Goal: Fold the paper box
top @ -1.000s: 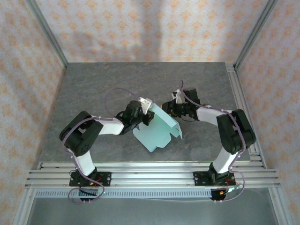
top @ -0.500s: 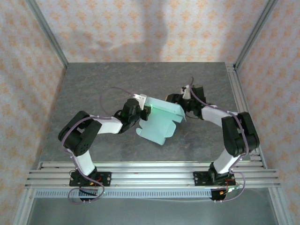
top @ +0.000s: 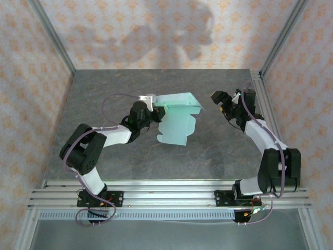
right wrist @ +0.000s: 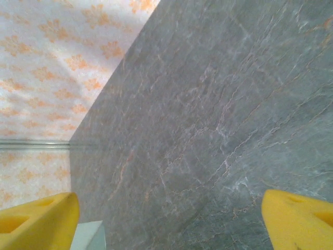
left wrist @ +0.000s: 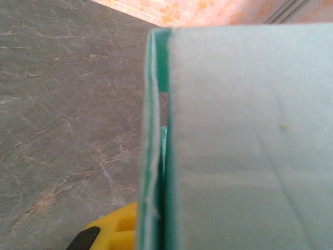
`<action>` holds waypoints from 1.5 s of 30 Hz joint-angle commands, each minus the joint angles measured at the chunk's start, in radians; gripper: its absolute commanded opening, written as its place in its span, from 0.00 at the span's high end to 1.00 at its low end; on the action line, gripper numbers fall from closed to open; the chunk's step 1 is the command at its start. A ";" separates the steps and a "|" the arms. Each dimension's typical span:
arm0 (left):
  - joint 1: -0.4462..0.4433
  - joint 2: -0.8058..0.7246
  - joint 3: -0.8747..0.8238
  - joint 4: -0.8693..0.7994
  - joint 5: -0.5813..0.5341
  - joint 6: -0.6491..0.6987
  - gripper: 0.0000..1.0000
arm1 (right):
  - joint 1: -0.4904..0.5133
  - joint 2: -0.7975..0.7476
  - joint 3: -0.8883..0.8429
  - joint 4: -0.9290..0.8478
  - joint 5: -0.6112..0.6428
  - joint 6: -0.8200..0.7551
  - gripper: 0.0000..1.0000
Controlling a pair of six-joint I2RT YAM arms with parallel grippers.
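Note:
The paper box (top: 177, 121) is a pale mint die-cut sheet, partly folded, held above the middle of the table. My left gripper (top: 154, 108) is shut on its left edge near the top fold. In the left wrist view the box's card (left wrist: 250, 140) stands edge-on and close, with one yellow finger (left wrist: 112, 230) beside it at the bottom. My right gripper (top: 219, 99) hangs to the right of the box, apart from it. Its yellow fingers (right wrist: 36, 219) stand wide open over bare table, with a mint corner of the box (right wrist: 88, 235) at the lower left.
The grey stone-patterned table (top: 156, 83) is walled by patterned panels at the back and sides. A metal rail (top: 263, 99) runs along the right edge, close to my right arm. Aluminium rails (top: 166, 194) cross the near edge by the arm bases.
My right gripper has opened and drawn away to the right and back from the box. My left gripper has carried the box farther back and turned it.

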 commanded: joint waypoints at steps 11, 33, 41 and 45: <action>0.007 -0.036 0.019 0.141 0.050 -0.193 1.00 | 0.035 -0.224 -0.229 0.405 -0.208 0.210 0.14; 0.006 0.028 0.098 0.120 0.126 -0.205 1.00 | 0.243 -0.114 -0.167 0.706 -0.237 0.390 0.55; 0.011 0.072 0.108 0.124 0.138 -0.200 1.00 | 0.267 -0.119 -0.139 0.628 -0.195 0.342 0.41; 0.010 0.088 0.114 0.129 0.146 -0.201 1.00 | 0.268 -0.132 -0.128 0.561 -0.173 0.304 0.43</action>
